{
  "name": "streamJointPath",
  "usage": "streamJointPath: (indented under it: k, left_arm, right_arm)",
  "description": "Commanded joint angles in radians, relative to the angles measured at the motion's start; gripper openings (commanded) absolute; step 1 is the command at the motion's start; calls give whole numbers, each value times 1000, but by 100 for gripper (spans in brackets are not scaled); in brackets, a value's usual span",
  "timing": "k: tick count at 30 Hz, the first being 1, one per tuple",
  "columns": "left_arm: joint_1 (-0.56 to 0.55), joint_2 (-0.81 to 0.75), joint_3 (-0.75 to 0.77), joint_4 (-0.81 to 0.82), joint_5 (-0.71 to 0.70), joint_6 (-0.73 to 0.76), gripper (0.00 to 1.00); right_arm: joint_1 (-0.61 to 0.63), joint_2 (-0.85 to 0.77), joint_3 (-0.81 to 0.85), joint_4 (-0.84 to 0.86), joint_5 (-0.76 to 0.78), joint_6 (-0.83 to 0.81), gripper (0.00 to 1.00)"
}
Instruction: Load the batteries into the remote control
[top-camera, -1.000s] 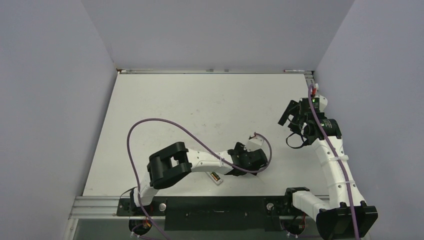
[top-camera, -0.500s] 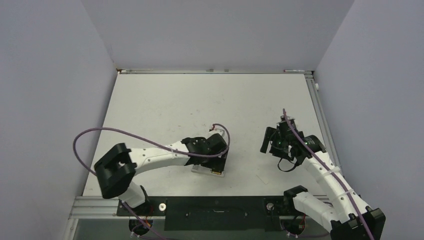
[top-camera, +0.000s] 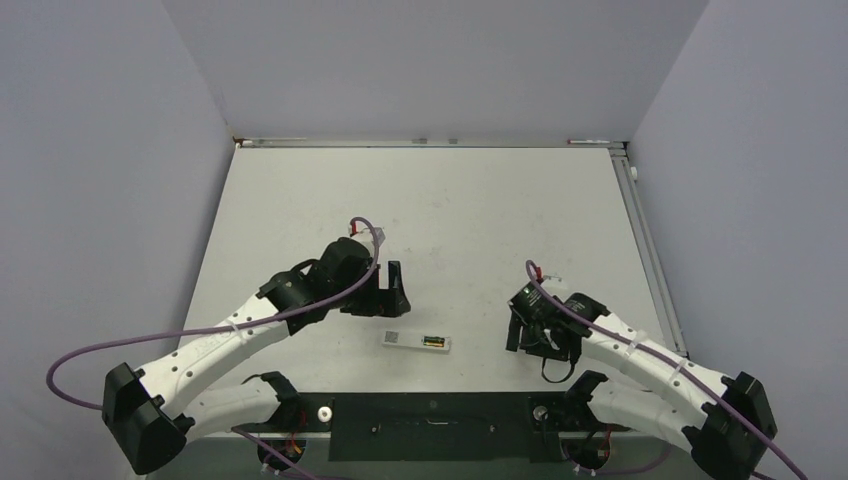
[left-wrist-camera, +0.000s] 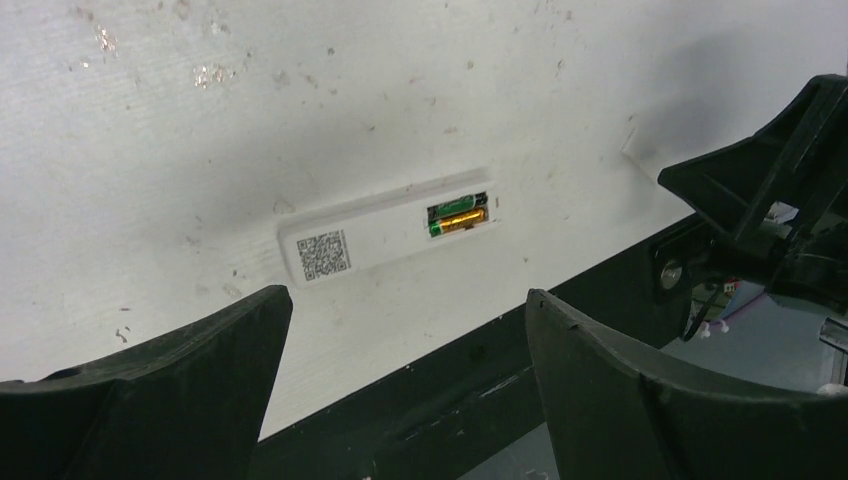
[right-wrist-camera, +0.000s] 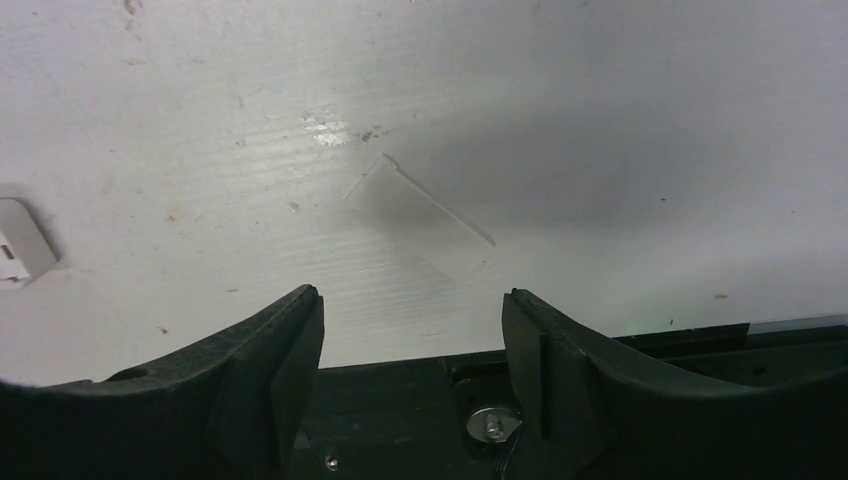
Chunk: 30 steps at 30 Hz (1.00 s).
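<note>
The left jaws stand wide apart, holding nothing. The remote control (left-wrist-camera: 385, 235) lies flat on the table (left-wrist-camera: 300, 90) ahead of their gap, with the batteries (left-wrist-camera: 458, 217) seated in its recess. The right jaws stand apart and empty, with the remote control off to their left.

1. We see soft, even overhead light on the white tabletop (top-camera: 450, 200) from above, with only a faint shadow beneath the left arm (top-camera: 240, 330).
2. Left wrist view: a broad, diffuse shadow crosses the tabletop. The remote control (left-wrist-camera: 390, 228) stays sharp, while the left gripper (left-wrist-camera: 408, 300) reads near-black and slightly soft at the bottom edge.
3. Right wrist view: grey shadow fills the upper right, a small sheen gleams left of centre, and the right gripper (right-wrist-camera: 410, 295) is underexposed.
</note>
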Motion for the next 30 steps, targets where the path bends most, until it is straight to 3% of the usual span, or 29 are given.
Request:
streamJointPath:
  k: [1,6,16,23,30]
  left_arm:
    - [23,-43,-35,-39,91,41,85]
    - [37,-72,-63,-46,126,53,85]
    - [57,-111,-80,-79,157,84,85]
    - [65,-110,-79,-76,167,87,85]
    - [71,-107,-83,-71,174,88,85]
  right_arm:
    - [76,62,-36,39,48,114,64]
    - [146,150,-53,78,72,172,64]
    - [129,188,-49,80,153,186,68]
    - [27,226,-80,159,120,91,70]
    - [40,249,-137,220,16,68,70]
